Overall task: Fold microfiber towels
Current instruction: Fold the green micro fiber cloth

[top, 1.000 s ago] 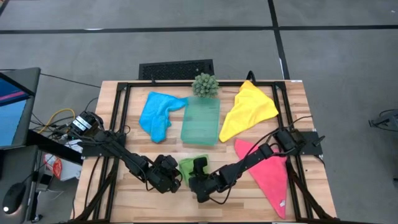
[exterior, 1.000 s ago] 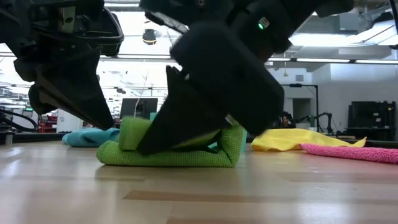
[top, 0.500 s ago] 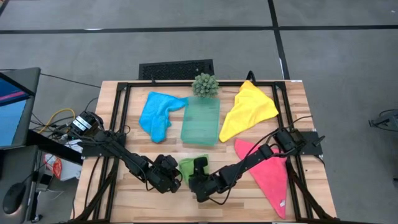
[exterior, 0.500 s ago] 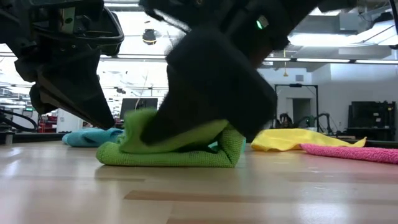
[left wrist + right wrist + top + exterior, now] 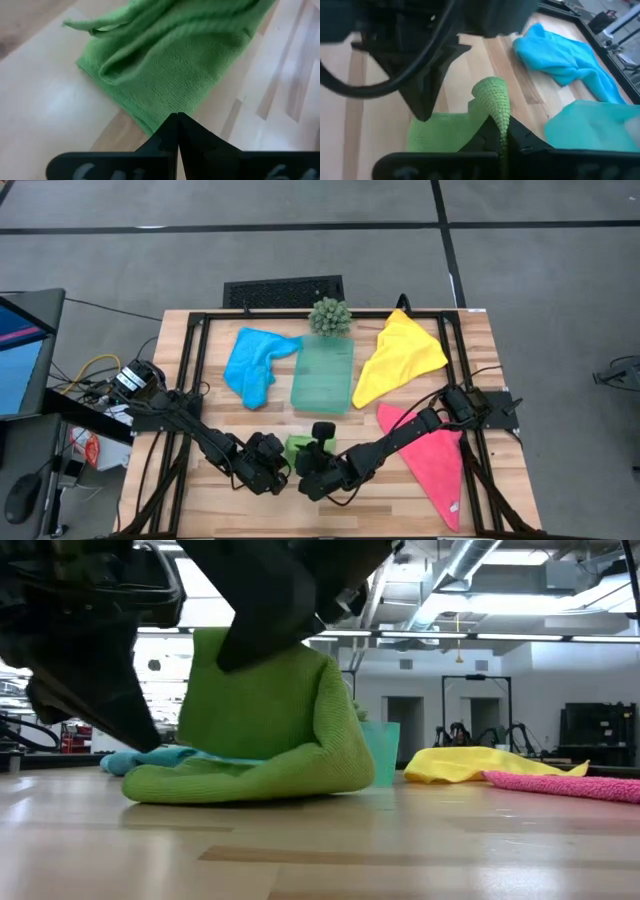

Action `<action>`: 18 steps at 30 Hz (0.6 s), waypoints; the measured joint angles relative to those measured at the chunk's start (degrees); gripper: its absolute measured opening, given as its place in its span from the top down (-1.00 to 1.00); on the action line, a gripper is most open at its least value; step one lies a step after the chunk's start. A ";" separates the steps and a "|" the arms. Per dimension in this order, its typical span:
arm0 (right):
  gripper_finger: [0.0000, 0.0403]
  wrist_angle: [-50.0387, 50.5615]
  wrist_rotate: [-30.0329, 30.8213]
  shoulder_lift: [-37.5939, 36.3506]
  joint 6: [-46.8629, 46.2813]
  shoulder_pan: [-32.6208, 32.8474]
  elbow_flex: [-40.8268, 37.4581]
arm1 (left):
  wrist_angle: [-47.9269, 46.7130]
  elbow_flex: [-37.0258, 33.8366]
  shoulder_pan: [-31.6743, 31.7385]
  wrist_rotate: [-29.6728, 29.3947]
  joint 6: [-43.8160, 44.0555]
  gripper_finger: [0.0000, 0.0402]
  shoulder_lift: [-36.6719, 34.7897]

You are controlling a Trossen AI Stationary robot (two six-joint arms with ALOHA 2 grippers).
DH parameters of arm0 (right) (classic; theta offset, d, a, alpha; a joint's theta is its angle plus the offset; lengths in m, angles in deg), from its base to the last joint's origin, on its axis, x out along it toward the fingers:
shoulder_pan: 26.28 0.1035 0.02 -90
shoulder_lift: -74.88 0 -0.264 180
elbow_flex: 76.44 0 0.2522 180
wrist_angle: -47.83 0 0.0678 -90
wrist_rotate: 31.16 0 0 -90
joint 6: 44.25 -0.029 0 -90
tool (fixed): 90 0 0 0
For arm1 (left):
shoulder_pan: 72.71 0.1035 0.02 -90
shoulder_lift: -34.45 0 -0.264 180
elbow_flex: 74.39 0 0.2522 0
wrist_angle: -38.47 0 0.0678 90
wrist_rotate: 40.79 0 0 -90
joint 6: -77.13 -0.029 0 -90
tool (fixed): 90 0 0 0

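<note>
Mid-fold on the lime green towel [image 5: 260,730]: one edge pinched between the pressed-together fingers of the right pincer [image 5: 499,131] and raised off the wooden table [image 5: 400,505], the rest of the cloth draping down from that pinch to the boards. Directly beside it, on the other side of the cloth, the left pincer [image 5: 177,120], fingers pressed together with nothing between them, tips just at the near hem of the green towel, lying flat before them. Likely next: carrying the raised edge across over the flat part and laying it down square, which calls for keeping the pinch firm and the lower layer from dragging along; the left pincer looks well placed to pin that layer.

Beyond the right pincer, a translucent teal tray [image 5: 323,375], with a small spiky plant [image 5: 329,315] at its far end. Farther off past the left pincer, the bright blue towel [image 5: 252,364], crumpled and unfolded. Out along the right arm, the hot pink towel [image 5: 437,464], and farther beyond it the yellow towel [image 5: 400,355], both spread loose. Nothing lying in the fold's path; closest crowding comes from the two pincers themselves, nearly touching over the small green cloth.
</note>
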 joint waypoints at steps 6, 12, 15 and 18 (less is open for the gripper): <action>0.89 -0.57 0.92 0.01 -1.98 0.00 -0.02 | -3.15 0.00 -2.58 -3.83 4.87 1.00 0.00; 0.88 -3.19 -5.64 2.40 -1.71 -0.39 -0.02 | 0.33 -1.78 -2.88 -5.36 6.13 1.00 0.02; 0.92 -2.83 -5.70 2.80 -1.86 -0.57 -0.09 | 1.05 -2.29 -2.90 -5.19 7.28 1.00 0.02; 0.92 -3.90 -7.30 2.78 -1.62 -1.16 -0.04 | 1.43 -2.32 -3.03 -5.21 7.47 1.00 0.02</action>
